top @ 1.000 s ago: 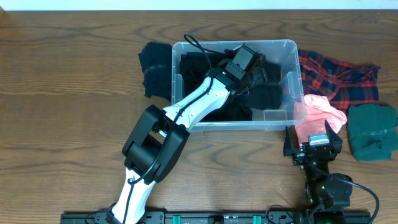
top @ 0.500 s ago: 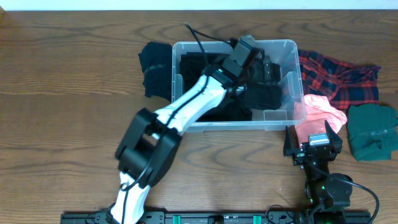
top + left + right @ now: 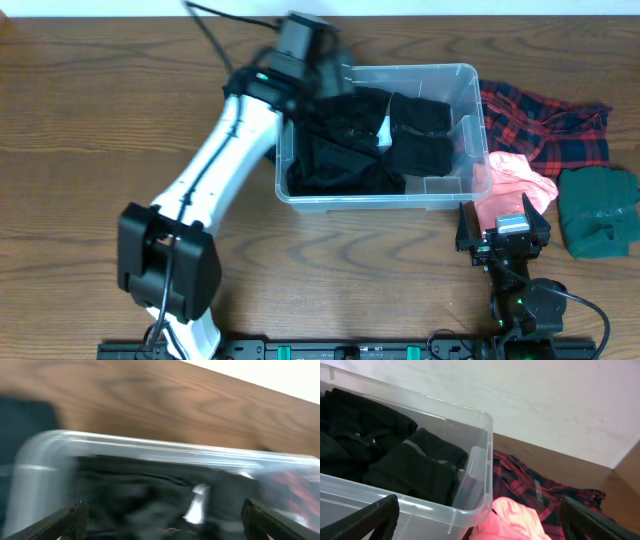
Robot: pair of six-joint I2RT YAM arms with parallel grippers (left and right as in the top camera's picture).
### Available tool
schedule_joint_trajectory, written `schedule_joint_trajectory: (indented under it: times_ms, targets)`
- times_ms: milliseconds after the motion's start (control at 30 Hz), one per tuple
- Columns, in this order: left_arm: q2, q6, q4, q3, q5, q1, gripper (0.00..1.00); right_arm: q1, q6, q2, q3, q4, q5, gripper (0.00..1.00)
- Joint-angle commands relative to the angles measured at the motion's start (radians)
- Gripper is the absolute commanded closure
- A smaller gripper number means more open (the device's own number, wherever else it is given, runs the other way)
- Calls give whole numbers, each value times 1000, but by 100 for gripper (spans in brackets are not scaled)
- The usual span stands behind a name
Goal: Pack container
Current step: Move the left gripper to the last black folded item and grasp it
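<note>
The clear container (image 3: 380, 204) stands mid-table with black clothes (image 3: 345, 145) folded inside, a small white tag (image 3: 385, 128) showing among them. My left gripper (image 3: 325, 68) hovers over the tub's back left corner, open and holding nothing. The left wrist view is blurred and looks down past the rim (image 3: 150, 446) onto the black clothes (image 3: 130, 495), with the left gripper (image 3: 162, 521) spread wide. My right gripper (image 3: 503, 232) rests open by the tub's front right corner. The right gripper (image 3: 480, 522) faces the container wall (image 3: 420, 505) and a pink cloth (image 3: 520, 520).
Right of the tub lie a red plaid shirt (image 3: 545, 120), the pink cloth (image 3: 515, 178) and a folded green garment (image 3: 598, 210). A dark cloth (image 3: 25, 425) lies outside the tub's left end. The table's back edge runs close behind the tub.
My left arm has lifted out of the container and swung to the back left, its jaws opening wider, leaving the black garment in the tub. The right arm has not moved.
</note>
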State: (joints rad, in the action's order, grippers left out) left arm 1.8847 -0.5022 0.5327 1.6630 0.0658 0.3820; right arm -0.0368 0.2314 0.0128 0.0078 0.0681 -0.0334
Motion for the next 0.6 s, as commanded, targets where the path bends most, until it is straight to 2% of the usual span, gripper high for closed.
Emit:
schedule_joint_trajectory:
  times_ms: [0, 267, 567]
  targets:
    - [-24, 27, 36, 5, -34, -95, 2, 3, 9, -2, -2, 3, 3, 1]
    - [-21, 34, 104, 4, -33, -283, 1, 3, 9, -2, -2, 3, 3, 1]
    - [5, 64, 94, -6, -73, -313, 1, 3, 9, -2, -2, 3, 3, 1]
